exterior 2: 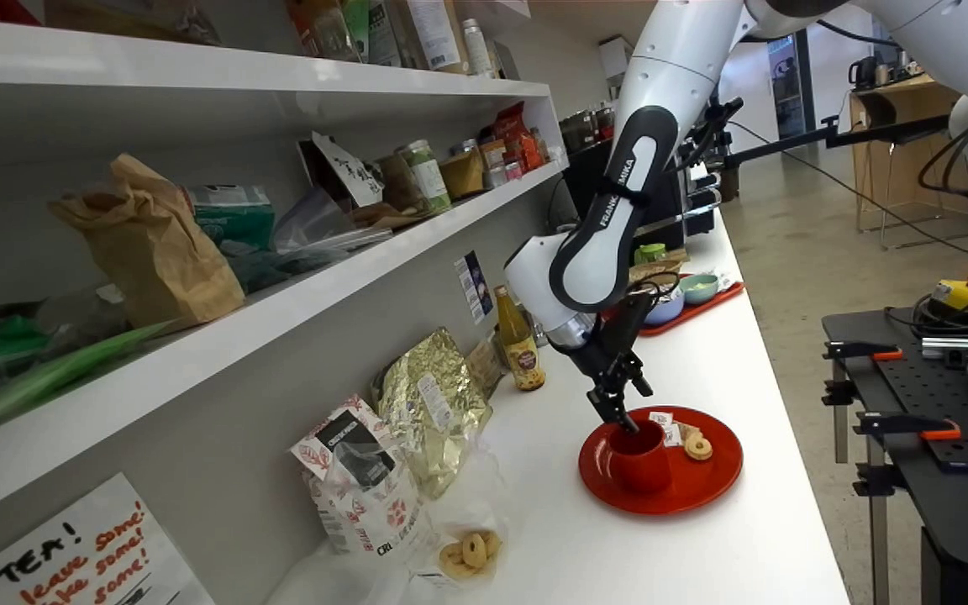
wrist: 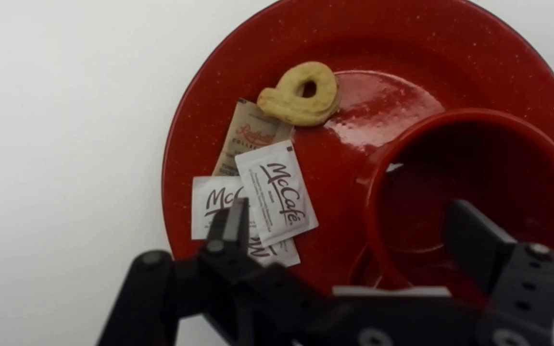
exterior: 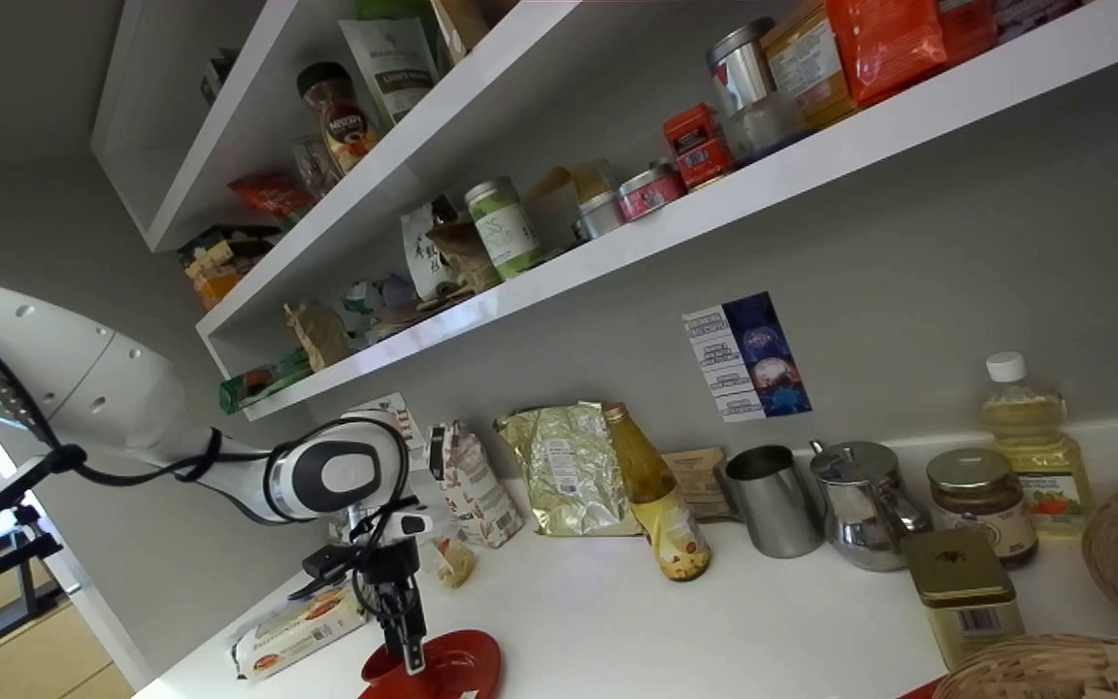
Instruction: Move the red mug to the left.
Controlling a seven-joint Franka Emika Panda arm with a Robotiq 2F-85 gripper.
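Observation:
The small red mug [exterior 2: 640,469] stands upright on the wide red dish [exterior 2: 707,487]. In the wrist view the mug [wrist: 479,154] is at the right, seen from above, with its dark inside showing. A part like its handle is half hidden behind the gripper. My gripper [wrist: 349,211] is open and empty. One finger shows over the mug's opening, the other over the paper sachets on the dish, so the mug's near wall lies between them. In an exterior view the gripper [exterior 2: 637,407] is just above the mug's rim; whether it touches is unclear. The mug [exterior: 382,666] is partly cut off in an exterior view.
The dish also holds white sachets [wrist: 277,192], a brown sachet [wrist: 253,137] and a ring-shaped biscuit [wrist: 303,93]. A sauce bottle [exterior 2: 521,344], a gold bag [exterior 2: 434,412] and a flour bag [exterior 2: 366,479] stand along the wall. A shelf [exterior: 617,233] overhangs the counter.

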